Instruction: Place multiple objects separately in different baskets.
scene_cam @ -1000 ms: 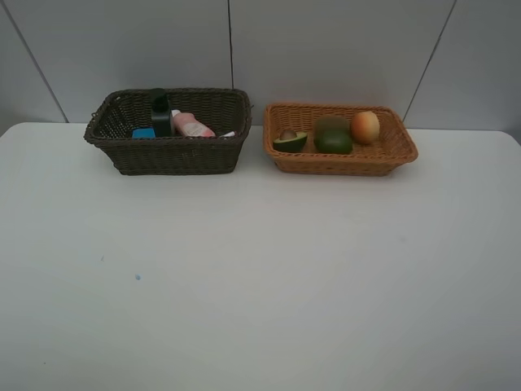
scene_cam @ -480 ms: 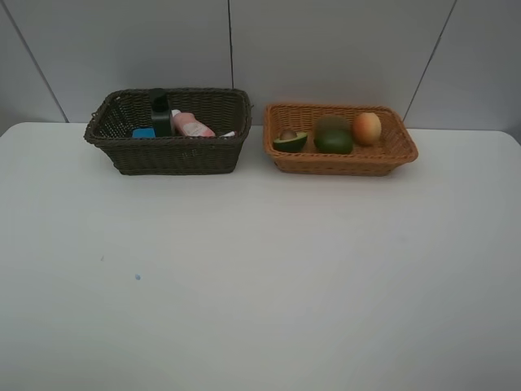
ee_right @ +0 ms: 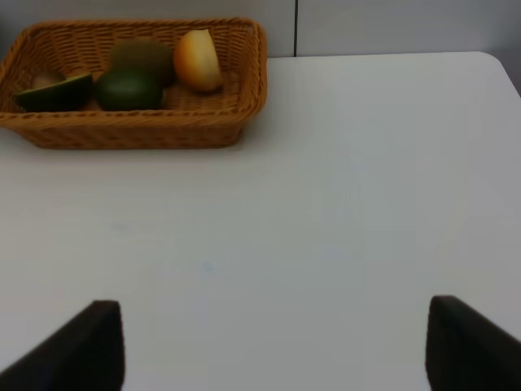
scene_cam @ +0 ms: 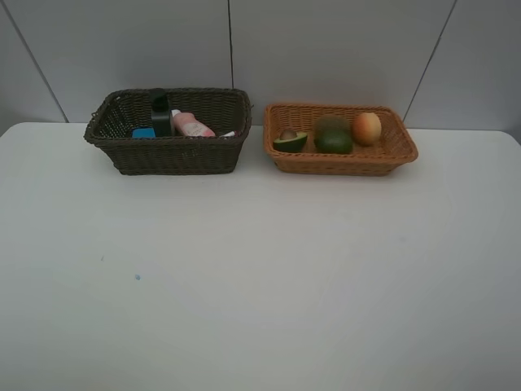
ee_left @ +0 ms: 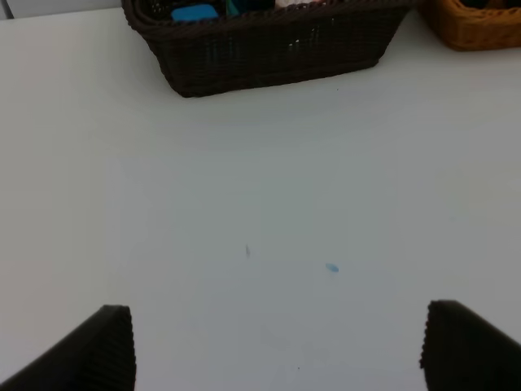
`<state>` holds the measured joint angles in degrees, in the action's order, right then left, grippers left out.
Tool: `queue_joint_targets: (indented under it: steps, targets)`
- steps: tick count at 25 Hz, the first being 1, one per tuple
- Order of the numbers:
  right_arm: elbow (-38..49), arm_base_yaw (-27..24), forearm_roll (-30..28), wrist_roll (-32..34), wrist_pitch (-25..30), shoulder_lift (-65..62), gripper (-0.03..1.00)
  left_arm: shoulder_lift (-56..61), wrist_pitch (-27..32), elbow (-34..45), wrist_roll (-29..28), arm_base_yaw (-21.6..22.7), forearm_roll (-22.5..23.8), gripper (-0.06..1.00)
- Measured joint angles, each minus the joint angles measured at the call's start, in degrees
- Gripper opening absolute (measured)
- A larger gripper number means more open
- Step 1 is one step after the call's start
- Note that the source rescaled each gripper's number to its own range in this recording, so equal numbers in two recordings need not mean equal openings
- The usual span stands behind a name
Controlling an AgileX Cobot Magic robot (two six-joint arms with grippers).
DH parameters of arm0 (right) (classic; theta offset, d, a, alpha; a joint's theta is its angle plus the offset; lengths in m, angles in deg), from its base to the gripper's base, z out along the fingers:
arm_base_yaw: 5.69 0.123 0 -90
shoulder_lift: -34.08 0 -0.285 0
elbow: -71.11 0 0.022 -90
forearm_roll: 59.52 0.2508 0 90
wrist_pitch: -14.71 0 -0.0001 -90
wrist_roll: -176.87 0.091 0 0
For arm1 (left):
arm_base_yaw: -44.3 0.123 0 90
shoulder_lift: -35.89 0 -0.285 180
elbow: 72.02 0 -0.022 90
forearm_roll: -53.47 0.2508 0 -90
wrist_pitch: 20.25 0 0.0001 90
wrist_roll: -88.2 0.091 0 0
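Note:
In the exterior high view the dark brown basket holds a dark green pump bottle, a pink bottle, a blue-faced block and a marker tip. The light orange basket holds a halved avocado, a green lime, a brown kiwi behind it and an orange-red fruit. Neither gripper shows there. The left gripper hovers open and empty over bare table before the dark basket. The right gripper is open and empty, well short of the orange basket.
The white table carries a small blue speck, also seen as a speck in the left wrist view. A grey panelled wall rises right behind both baskets. A corner of the orange basket shows in the left wrist view.

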<state>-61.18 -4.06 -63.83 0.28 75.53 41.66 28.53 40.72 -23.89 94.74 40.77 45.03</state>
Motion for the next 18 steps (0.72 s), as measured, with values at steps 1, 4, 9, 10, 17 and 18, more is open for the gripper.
queue_joint_targets:
  steps: [1, 4, 9, 10, 17, 18]
  targets:
    - [0.0, 0.0, 0.0, 0.0, 0.0, 0.0, 0.82, 0.0, 0.0, 0.0, 0.0, 0.0, 0.0, 0.87]
    - [0.0, 0.0, 0.0, 0.0, 0.0, 0.0, 0.82, 0.0, 0.0, 0.0, 0.0, 0.0, 0.0, 0.87]
    - [0.0, 0.0, 0.0, 0.0, 0.0, 0.0, 0.82, 0.0, 0.0, 0.0, 0.0, 0.0, 0.0, 0.87]
    - [0.0, 0.0, 0.0, 0.0, 0.0, 0.0, 0.82, 0.0, 0.0, 0.0, 0.0, 0.0, 0.0, 0.87]
    - [0.0, 0.0, 0.0, 0.0, 0.0, 0.0, 0.82, 0.0, 0.0, 0.0, 0.0, 0.0, 0.0, 0.87]
    - [0.0, 0.0, 0.0, 0.0, 0.0, 0.0, 0.82, 0.0, 0.0, 0.0, 0.0, 0.0, 0.0, 0.87]
